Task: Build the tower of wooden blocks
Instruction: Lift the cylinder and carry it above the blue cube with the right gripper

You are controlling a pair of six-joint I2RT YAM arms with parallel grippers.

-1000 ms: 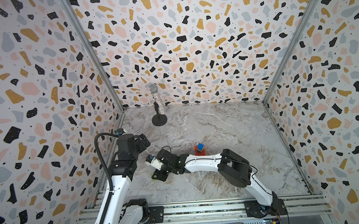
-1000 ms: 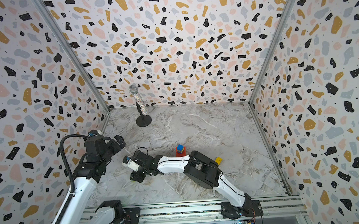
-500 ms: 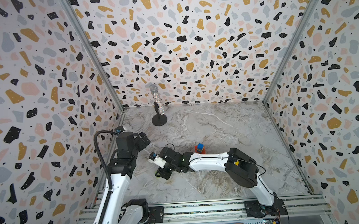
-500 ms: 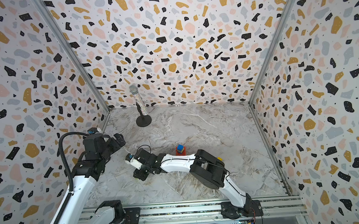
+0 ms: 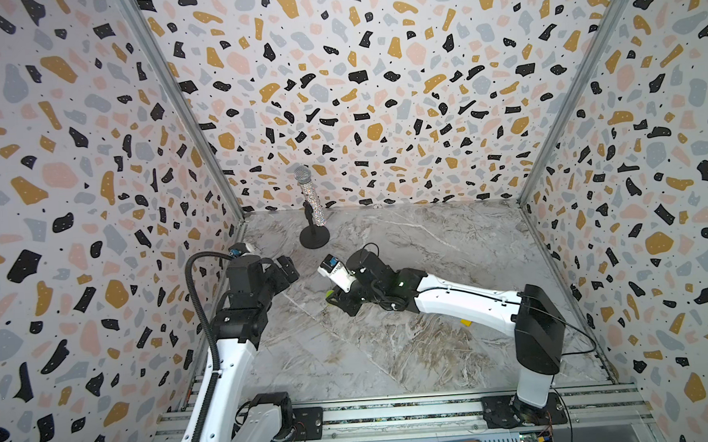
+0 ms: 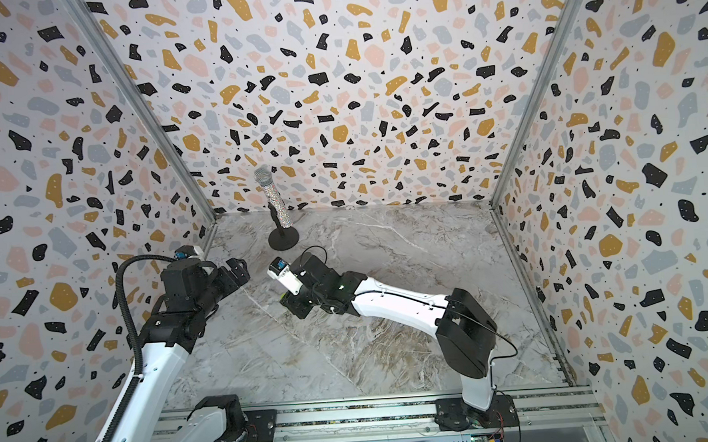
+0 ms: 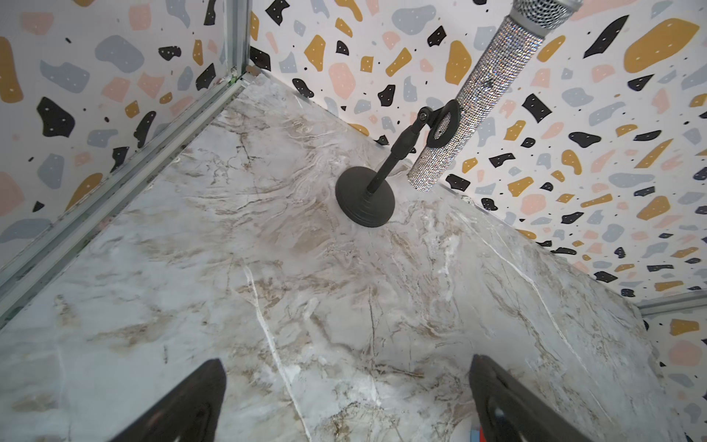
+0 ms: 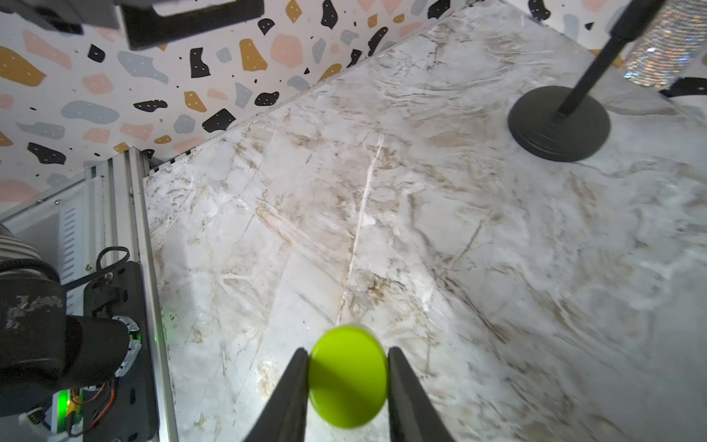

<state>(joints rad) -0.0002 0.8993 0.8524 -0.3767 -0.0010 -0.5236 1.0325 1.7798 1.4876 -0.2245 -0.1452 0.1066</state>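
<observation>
My right gripper (image 8: 347, 353) is shut on a lime-green wood block (image 8: 347, 377), a short cylinder whose round face points at the wrist camera. In a top view that gripper (image 5: 335, 298) is left of the middle of the floor, and a bit of the green block (image 5: 330, 293) shows at its tip. My left gripper (image 7: 346, 369) is open with only bare floor between its fingers; in both top views it (image 5: 288, 269) (image 6: 238, 269) hangs by the left wall. The tower is hidden behind my right arm. A yellow block (image 5: 465, 322) peeks out under that arm.
A glittery silver microphone (image 5: 311, 199) (image 6: 274, 199) (image 7: 493, 92) on a black stand (image 8: 558, 122) is at the back left. A sliver of light-blue and red (image 7: 475, 435) shows beside one left finger. Patterned walls close in three sides of the marble floor (image 5: 392, 353).
My right gripper has moved away from the front rail and slightly right with the green block in it. Its arm now covers the red and blue stack. The left arm has barely shifted.
</observation>
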